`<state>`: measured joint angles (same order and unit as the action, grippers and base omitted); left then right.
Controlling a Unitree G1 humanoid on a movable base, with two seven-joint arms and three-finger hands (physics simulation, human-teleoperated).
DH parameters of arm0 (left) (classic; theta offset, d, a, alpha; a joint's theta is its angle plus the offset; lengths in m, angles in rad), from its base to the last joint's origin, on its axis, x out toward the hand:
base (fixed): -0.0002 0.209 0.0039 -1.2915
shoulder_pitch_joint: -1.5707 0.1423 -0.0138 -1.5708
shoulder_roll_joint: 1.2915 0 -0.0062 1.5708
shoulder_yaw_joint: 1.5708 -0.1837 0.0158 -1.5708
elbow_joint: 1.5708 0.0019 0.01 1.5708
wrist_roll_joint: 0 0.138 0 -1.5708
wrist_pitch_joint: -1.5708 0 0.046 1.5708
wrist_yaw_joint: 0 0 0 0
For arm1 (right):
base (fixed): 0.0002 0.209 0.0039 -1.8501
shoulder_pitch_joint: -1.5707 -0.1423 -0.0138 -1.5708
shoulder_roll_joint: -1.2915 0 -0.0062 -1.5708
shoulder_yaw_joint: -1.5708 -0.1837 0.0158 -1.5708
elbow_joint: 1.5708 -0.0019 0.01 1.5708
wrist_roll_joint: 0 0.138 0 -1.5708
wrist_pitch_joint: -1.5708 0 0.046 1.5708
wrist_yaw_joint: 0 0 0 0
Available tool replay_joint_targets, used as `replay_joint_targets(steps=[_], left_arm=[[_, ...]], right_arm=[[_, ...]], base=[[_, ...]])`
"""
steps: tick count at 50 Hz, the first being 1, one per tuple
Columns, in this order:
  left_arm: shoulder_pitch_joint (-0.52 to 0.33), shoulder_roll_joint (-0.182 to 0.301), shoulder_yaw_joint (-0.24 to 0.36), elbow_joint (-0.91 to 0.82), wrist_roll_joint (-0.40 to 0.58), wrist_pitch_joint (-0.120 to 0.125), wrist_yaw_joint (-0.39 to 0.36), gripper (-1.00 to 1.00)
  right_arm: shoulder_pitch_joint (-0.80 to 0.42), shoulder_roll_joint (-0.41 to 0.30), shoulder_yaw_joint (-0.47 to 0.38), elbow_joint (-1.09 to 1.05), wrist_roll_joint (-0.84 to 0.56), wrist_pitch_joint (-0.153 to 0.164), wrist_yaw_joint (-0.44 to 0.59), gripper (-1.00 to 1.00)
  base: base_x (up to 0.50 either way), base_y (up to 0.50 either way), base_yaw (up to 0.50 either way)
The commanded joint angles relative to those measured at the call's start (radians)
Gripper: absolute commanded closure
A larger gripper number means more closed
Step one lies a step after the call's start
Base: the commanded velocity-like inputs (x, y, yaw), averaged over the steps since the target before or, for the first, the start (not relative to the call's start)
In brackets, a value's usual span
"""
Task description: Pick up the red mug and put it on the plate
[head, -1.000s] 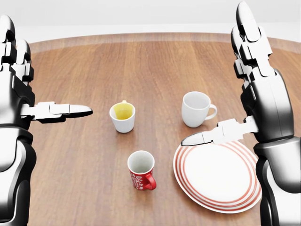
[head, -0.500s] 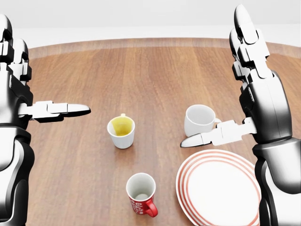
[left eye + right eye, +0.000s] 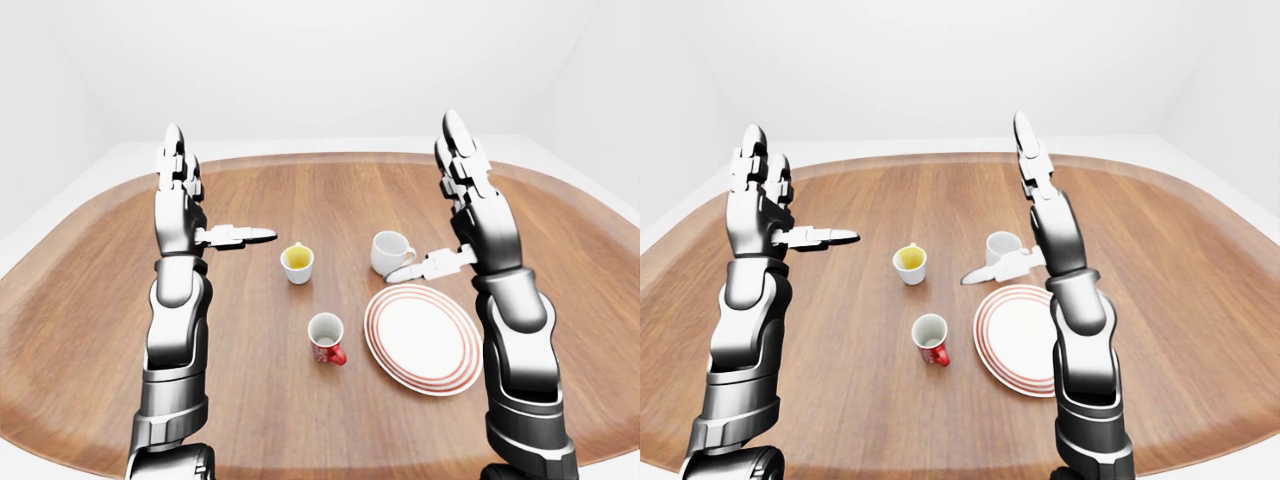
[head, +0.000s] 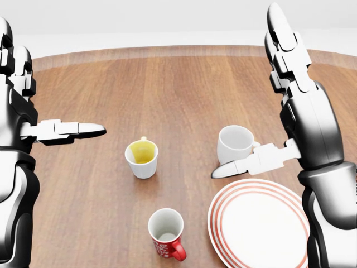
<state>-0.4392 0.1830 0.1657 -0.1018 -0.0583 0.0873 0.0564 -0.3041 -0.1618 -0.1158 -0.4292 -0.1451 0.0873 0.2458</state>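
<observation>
Left-eye view: the red mug [image 3: 327, 337] stands upright on the wooden table [image 3: 300, 420], just left of the red-ringed plate [image 3: 422, 339]. Both hands are raised, fingers spread, holding nothing.

Head view: left of the plate, the left hand [image 4: 25, 109] stands open; the right hand [image 4: 293, 100] is open above it, its thumb near the white mug [image 4: 234, 144].

Right-eye view: a yellow-lined cup [image 3: 908, 262] stands up-left of the plate.

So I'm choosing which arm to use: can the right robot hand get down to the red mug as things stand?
Probably yes: the right robot hand is open and raised, the red mug stands apart from the plate, nothing between.
</observation>
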Motion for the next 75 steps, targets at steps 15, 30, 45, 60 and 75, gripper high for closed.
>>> replay_joint_targets(steps=[15,30,45,60,75], left_arm=[[0.000,0.004,0.003,0.001,-0.008,0.000,0.002,-1.00],[0.004,0.006,0.007,-0.022,-0.013,0.000,-0.001,-1.00],[0.003,0.005,0.006,-0.023,-0.014,0.000,0.000,-1.00],[0.000,0.007,0.007,-0.011,-0.014,0.000,0.000,-1.00],[0.000,0.008,0.008,-0.008,-0.015,0.000,-0.001,-1.00]], right_arm=[[-0.033,-0.008,0.117,0.089,-0.330,0.000,0.229,-1.00],[-0.036,0.045,0.152,0.165,-0.545,0.000,0.352,-1.00],[-0.041,0.088,0.185,0.247,-0.661,0.000,0.384,-1.00],[-0.055,0.116,0.205,0.336,-0.708,0.000,0.379,-1.00],[-0.065,0.139,0.220,0.407,-0.720,0.000,0.357,-1.00]], base=[[0.00,0.00,0.00],[0.00,0.00,0.00],[0.00,0.00,0.00],[0.00,0.00,0.00],[0.00,0.00,0.00]])
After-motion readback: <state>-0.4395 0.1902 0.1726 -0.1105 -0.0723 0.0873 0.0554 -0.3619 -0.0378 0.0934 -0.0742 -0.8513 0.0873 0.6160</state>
